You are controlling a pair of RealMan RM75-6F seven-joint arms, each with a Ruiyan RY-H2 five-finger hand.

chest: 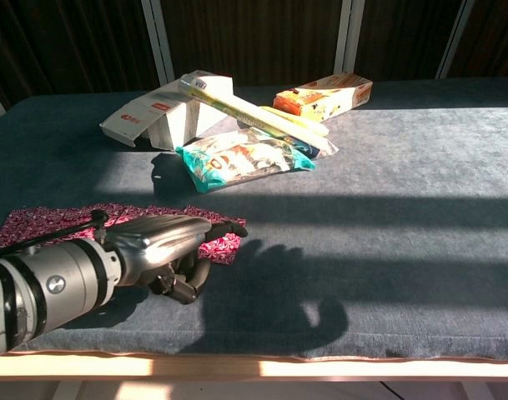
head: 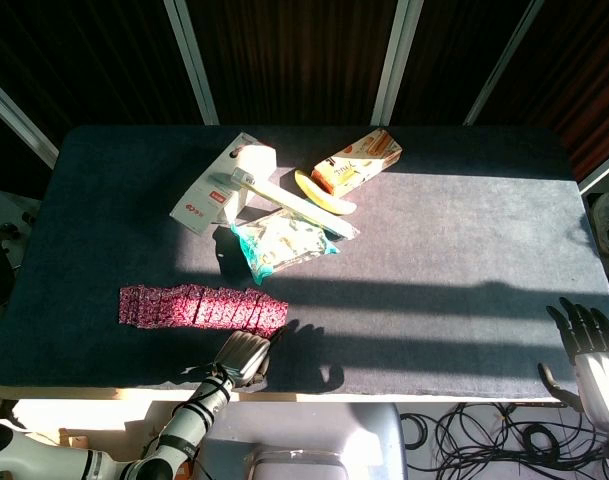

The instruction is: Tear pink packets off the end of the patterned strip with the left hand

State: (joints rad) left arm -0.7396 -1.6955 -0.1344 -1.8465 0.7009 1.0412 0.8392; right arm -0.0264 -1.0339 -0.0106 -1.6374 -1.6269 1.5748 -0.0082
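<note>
The patterned strip (head: 202, 306) of pink packets lies flat near the front left corner of the desk (head: 454, 240), running along the front edge, with its right end nearly halfway across. The left hand (head: 244, 355) sits at the front edge just short of that right end; in the chest view its fingers (chest: 224, 227) reach forward over the last packet, but whether they touch or pinch it cannot be told, and no packet is seen lifted or separated. The hand appears to hold nothing, with its fingers loosely extended rather than clenched. The right hand (head: 587, 345) stands at the front right corner, well apart from the strip, its fingers spread and empty. Judged risks are as follows. The strip lies loose and nothing pins it, so a pull on the end packet would likely drag the whole strip across the desk instead of parting it. A grasp taken too far in from the end could take two packets, or tear across a packet instead of along a seam. A hard band of sunlight and deep shadow falls across the working area, and the hand's own shadow falls on the desk just right of the strip's end. The box (head: 216, 190), snack bag (head: 282, 242), banana (head: 324, 194) and carton (head: 358, 162) sit toward the rear of the desk, clear of any likely pull.
</note>
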